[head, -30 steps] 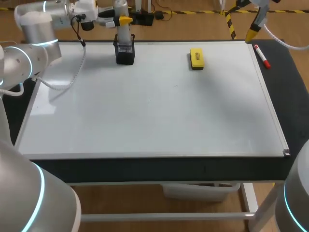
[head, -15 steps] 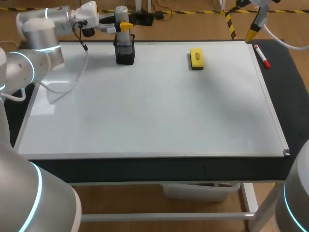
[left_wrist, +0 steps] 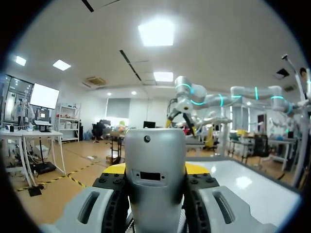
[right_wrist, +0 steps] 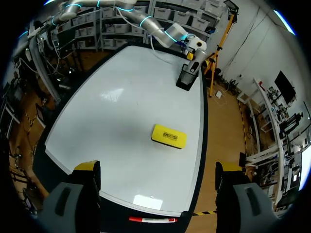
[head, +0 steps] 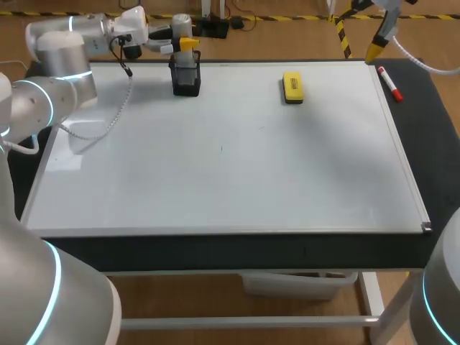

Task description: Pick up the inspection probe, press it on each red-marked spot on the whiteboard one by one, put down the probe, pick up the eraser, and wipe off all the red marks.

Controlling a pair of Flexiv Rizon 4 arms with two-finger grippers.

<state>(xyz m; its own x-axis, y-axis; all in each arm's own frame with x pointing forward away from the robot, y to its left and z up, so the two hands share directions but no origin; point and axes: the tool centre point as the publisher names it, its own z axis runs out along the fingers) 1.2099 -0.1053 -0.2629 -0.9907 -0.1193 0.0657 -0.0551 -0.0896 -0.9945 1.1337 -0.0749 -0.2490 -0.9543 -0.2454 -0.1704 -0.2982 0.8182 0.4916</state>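
The silver inspection probe (head: 182, 26) stands upright with its lower end inside the black mesh holder (head: 185, 79) at the whiteboard's back left. My left gripper (head: 181, 42) is shut on the probe (left_wrist: 155, 179), one finger on each side of it. The yellow eraser (head: 292, 86) lies flat on the whiteboard (head: 230, 165) at the back, right of the middle. My right gripper (head: 375, 49) hangs open above the board's back right corner, with the eraser (right_wrist: 168, 136) ahead of its fingers. I see no red marks on the board.
A red marker (head: 390, 83) lies on the dark table surface just off the whiteboard's right edge, near my right gripper. The holder (right_wrist: 186, 77) and my left arm stand at the far end of the board in the right wrist view.
My left gripper has come down and slightly back with the probe, sinking it deeper into the holder. The right arm has kept still.
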